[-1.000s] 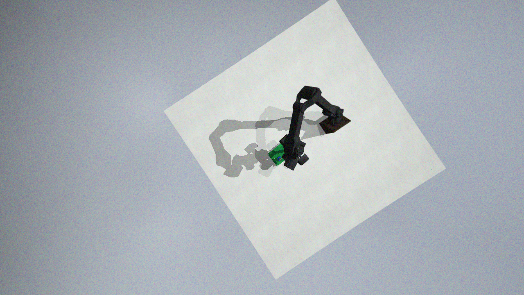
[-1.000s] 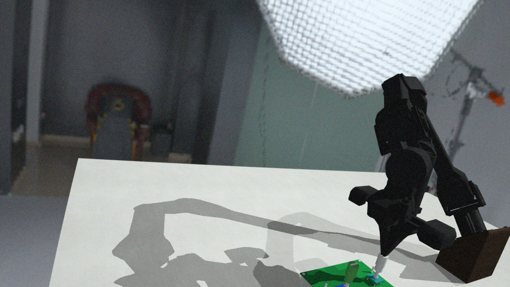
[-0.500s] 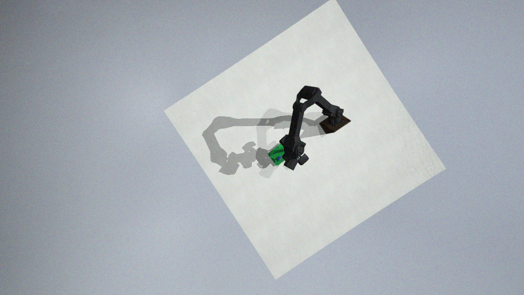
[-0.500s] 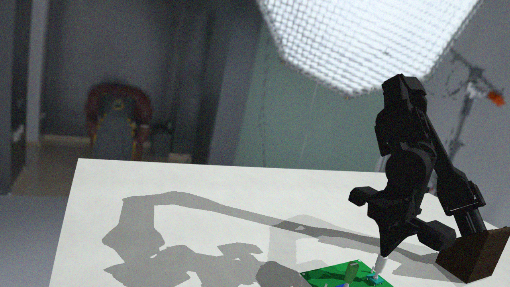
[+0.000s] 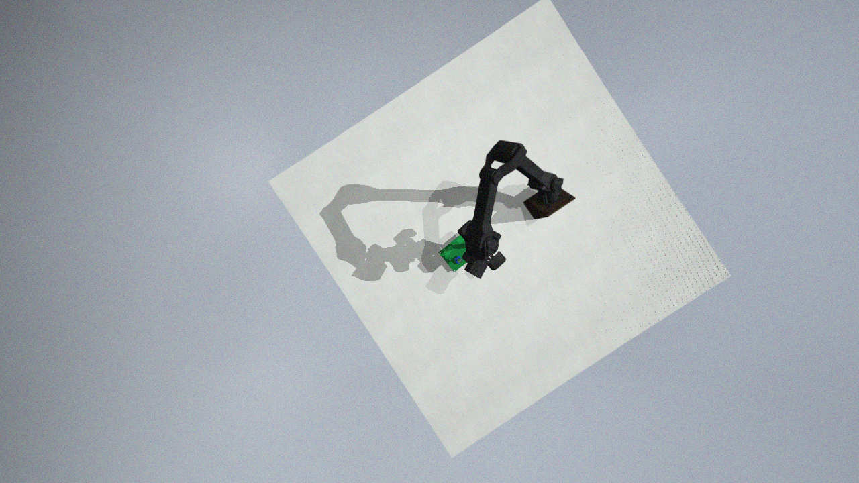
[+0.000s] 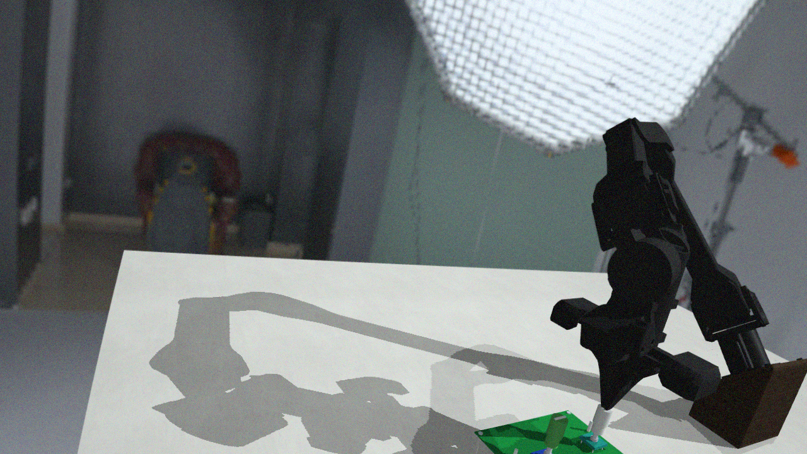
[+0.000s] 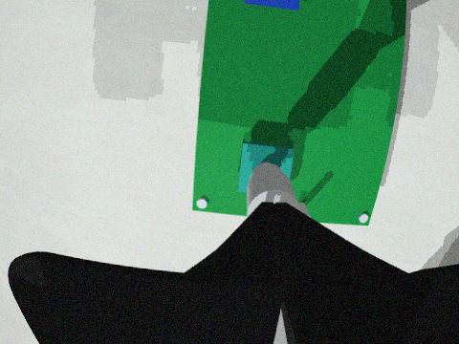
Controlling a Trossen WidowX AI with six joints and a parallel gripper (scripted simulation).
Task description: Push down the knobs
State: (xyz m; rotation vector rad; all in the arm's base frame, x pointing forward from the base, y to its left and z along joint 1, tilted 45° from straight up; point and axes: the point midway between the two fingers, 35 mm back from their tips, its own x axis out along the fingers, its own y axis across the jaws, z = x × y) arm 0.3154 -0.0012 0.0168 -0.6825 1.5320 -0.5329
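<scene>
The green circuit board (image 5: 450,249) (image 6: 574,427) (image 7: 229,86) stands on the table. A white knob (image 6: 601,420) (image 7: 269,181) stands over the teal potentiometer (image 6: 593,442) (image 7: 244,167); a small gap seems to remain beneath it. A dark green knob (image 6: 557,432) stands above the blue potentiometer (image 5: 457,259) (image 6: 541,451) (image 7: 273,4), which is cut off at the edge of the second scene and wrist views. My gripper (image 6: 607,407) (image 7: 272,216) is shut and empty, its tips on top of the white knob. The arm hides the gripper tips and white knob in the top view.
The pale table (image 5: 516,360) (image 6: 338,276) extends around the board. The arm's brown base block (image 5: 549,204) (image 6: 744,403) stands to the right. A thin pale post (image 6: 590,427) rises beside the white knob. Arm shadows cross the board and table.
</scene>
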